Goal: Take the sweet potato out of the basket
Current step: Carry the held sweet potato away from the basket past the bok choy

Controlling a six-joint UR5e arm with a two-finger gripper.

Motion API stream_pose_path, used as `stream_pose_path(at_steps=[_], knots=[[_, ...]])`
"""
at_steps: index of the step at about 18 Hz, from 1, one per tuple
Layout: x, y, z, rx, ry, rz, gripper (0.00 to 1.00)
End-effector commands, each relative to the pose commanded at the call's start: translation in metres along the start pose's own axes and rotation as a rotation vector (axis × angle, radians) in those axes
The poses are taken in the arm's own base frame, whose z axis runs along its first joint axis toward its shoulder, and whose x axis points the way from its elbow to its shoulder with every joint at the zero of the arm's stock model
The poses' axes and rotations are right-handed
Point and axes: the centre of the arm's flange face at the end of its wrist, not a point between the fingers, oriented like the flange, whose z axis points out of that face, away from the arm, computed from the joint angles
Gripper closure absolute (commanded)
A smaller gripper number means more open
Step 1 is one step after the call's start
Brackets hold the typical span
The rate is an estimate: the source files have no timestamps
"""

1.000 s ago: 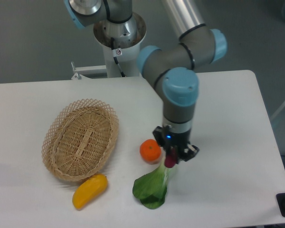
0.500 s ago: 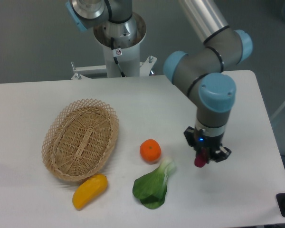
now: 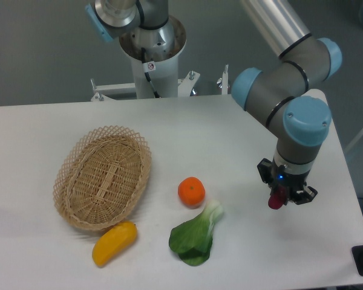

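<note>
The sweet potato (image 3: pixel 276 199), small and magenta-purple, hangs end-down between the fingers of my gripper (image 3: pixel 279 198), which is shut on it above the right side of the table. The wicker basket (image 3: pixel 69 181) lies far to the left with nothing in it. Only the lower end of the sweet potato shows below the gripper body.
A round orange (image 3: pixel 192 191) sits mid-table with a green leafy vegetable (image 3: pixel 195 238) just below it. A yellow oblong vegetable (image 3: pixel 114 242) lies against the basket's front rim. The table's right edge (image 3: pixel 345 181) is close to the gripper. The robot's base column (image 3: pixel 152 54) stands at the back.
The arm has carried the sweet potato steadily rightward, from over the leafy vegetable near the orange to the right side of the table. The other objects have not moved.
</note>
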Motion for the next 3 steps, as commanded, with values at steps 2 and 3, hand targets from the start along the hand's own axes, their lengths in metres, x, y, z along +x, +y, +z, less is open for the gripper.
stream_pose_path(at_steps=[2,3], knots=[[0.0007,0.0001,0.0016,0.0,0.0,0.0,0.87],[0.0006,0.0001,0.0015,0.0,-0.001,0.0,0.86]])
